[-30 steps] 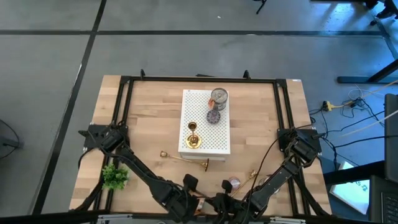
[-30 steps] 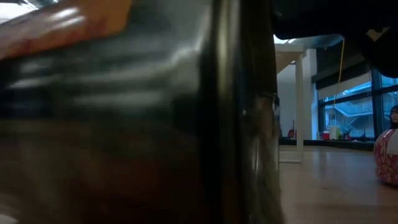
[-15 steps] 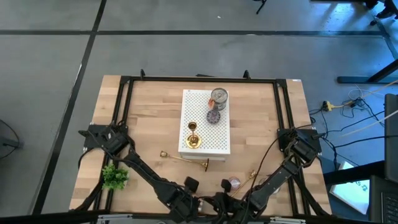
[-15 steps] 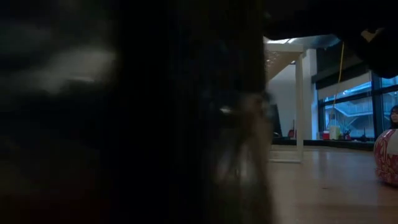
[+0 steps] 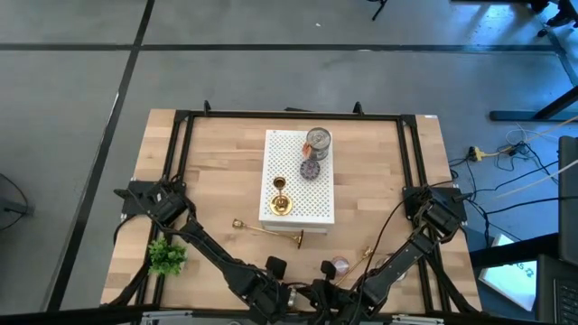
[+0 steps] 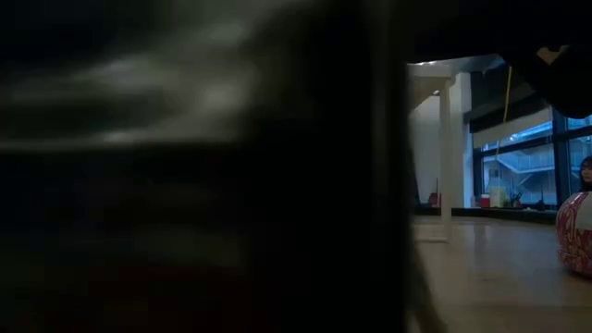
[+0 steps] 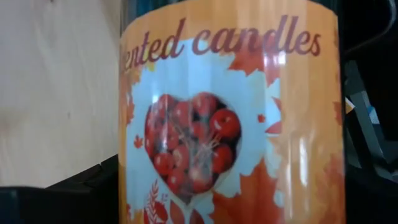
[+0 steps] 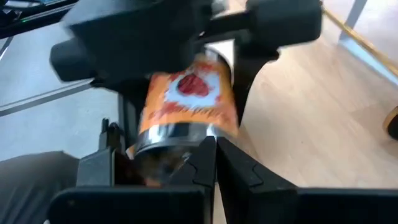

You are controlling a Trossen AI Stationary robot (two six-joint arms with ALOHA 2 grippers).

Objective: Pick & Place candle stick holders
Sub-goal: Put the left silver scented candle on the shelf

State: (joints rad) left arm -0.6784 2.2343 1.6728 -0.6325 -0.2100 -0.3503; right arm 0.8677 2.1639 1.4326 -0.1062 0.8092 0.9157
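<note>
An orange-labelled glass candle jar (image 8: 186,102) fills the left wrist view (image 7: 230,118). My left gripper (image 8: 183,93) is shut on it at the table's near edge (image 5: 274,287). My right gripper (image 8: 214,165) is shut, and its tips are close by the jar's top end. One gold candle stick holder (image 5: 281,200) stands on its round base on the white block. Another (image 5: 266,231) lies on its side on the wood, and a third (image 5: 366,255) lies near the right arm. My left gripper has the jar's labelled wall (image 8: 149,106) between its two dark fingers (image 8: 244,74), one on each side. The jar sits tilted in the hold. The grippers hide its bottom, so I cannot tell whether it rests on the table. My right gripper may touch the jar's top end, but I cannot tell.
The white perforated block (image 5: 302,217) at mid-table also bears a silver tin (image 5: 318,142) and a purple disc (image 5: 311,169). A pink disc (image 5: 340,264) lies near the right arm, and a green plant (image 5: 167,255) stands near left. Black frame rails (image 5: 176,171) line the table's sides.
My left gripper has sunk a little with the jar right in front of the low camera. The orange label showed at the top of that view a second ago, and now only a dark mass shows there.
</note>
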